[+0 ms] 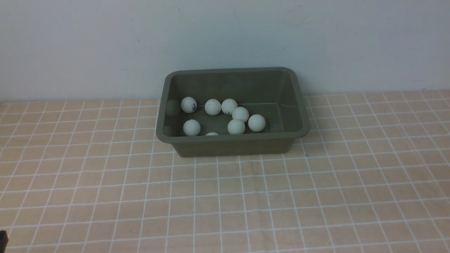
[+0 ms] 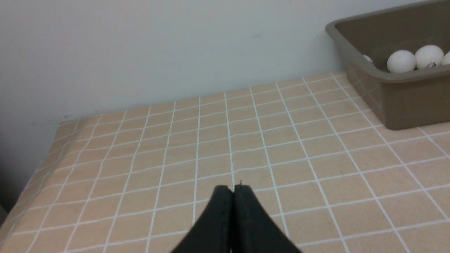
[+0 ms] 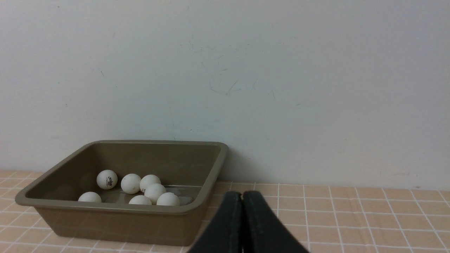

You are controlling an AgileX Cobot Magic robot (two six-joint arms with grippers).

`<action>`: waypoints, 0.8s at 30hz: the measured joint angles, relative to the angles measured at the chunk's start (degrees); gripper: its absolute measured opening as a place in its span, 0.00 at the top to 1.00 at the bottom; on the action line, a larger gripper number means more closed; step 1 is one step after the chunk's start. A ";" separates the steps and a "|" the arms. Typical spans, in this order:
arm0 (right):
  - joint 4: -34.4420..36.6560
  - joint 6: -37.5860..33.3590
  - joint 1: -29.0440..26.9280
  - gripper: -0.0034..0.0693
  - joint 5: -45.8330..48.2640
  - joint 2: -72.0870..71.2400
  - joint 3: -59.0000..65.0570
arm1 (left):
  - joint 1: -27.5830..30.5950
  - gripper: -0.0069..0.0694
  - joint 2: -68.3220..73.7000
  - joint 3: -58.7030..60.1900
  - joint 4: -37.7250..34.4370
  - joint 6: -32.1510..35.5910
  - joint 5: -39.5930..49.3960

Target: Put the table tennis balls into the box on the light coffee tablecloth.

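Note:
The olive-green box stands on the light coffee tablecloth at the back centre, against the wall. Several white table tennis balls lie inside it, one half hidden behind the front rim; I see no ball on the cloth. In the left wrist view my left gripper is shut and empty over the cloth, with the box and its balls off to one side. In the right wrist view my right gripper is shut and empty, near the box and its balls.
A pale wall rises right behind the box. The left wrist view shows the cloth's side edge dropping off. A small dark piece shows at the front view's bottom left corner.

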 joint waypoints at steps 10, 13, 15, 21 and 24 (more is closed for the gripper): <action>0.00 0.00 0.00 0.98 2.55 0.00 0.00 | 0.00 1.00 0.00 0.02 0.02 0.01 -0.67; 0.00 0.00 0.00 0.98 3.11 0.00 0.00 | 0.00 1.00 0.00 0.02 0.02 0.01 -0.67; 0.00 0.00 0.00 0.98 3.67 0.00 0.00 | 0.00 1.00 0.00 0.02 0.02 0.01 -0.67; -0.55 -0.58 0.00 0.98 6.02 0.00 0.00 | 0.00 1.00 0.00 0.02 0.02 0.01 -0.67; -3.72 -3.20 0.00 0.98 6.25 0.00 0.15 | 0.00 1.00 0.00 0.02 0.02 0.01 -0.67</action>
